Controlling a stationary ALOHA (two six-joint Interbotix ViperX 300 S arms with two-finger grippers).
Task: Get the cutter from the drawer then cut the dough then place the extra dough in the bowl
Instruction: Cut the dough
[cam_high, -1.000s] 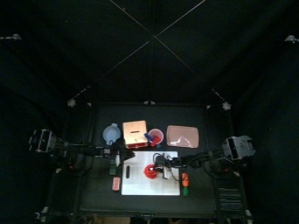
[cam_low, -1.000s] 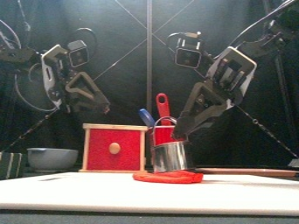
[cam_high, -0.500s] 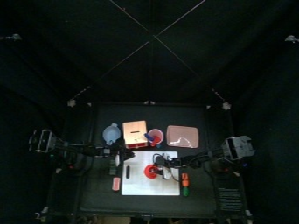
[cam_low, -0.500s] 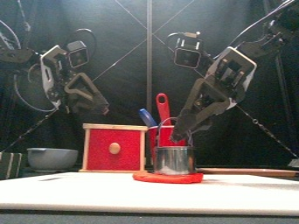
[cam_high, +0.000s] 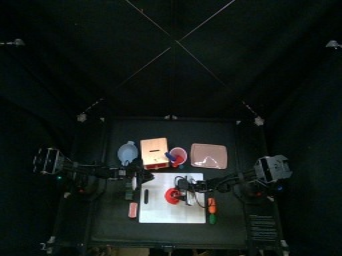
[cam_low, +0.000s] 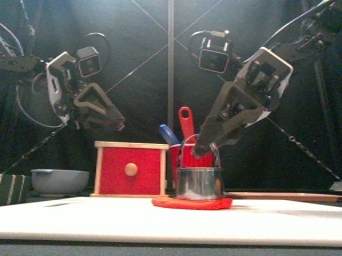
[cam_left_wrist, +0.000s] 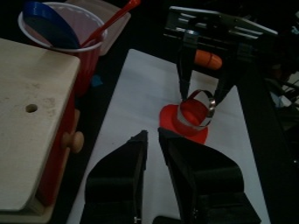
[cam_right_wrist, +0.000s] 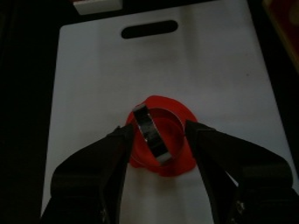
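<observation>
Operator: Since half a second ago the right end effector (cam_low: 203, 152) has tipped, its upper end riding a little higher and further right. The cutter (cam_low: 198, 183) has not shifted.

Inspector: Location of the cutter?

Operator: It stands on the red dough (cam_low: 191, 203), which lies flat on the white cutting board (cam_right_wrist: 93, 87) toward the desk's (cam_high: 238, 140) front. The right end effector comes down from above, its jaws closed in on the cutter.

Inspector: Left side?

Operator: The left end effector (cam_left_wrist: 152, 134) hovers beside the board, near the wooden box (cam_left_wrist: 30, 114). Its jaws are almost together and hold nothing.

Inspector: Step in hand?

Operator: I judge it to be the cut itself. The cutter is out of the drawer (cam_low: 131, 170) and bearing on the dough. The bowl (cam_low: 58, 181) waits left of the box, well apart from the board.

Inspector: Next move?

Operator: My reading is a straight lift of the cutter without dragging the disc. After that the outer scrap needs peeling off and carrying left to the bowl.
</observation>
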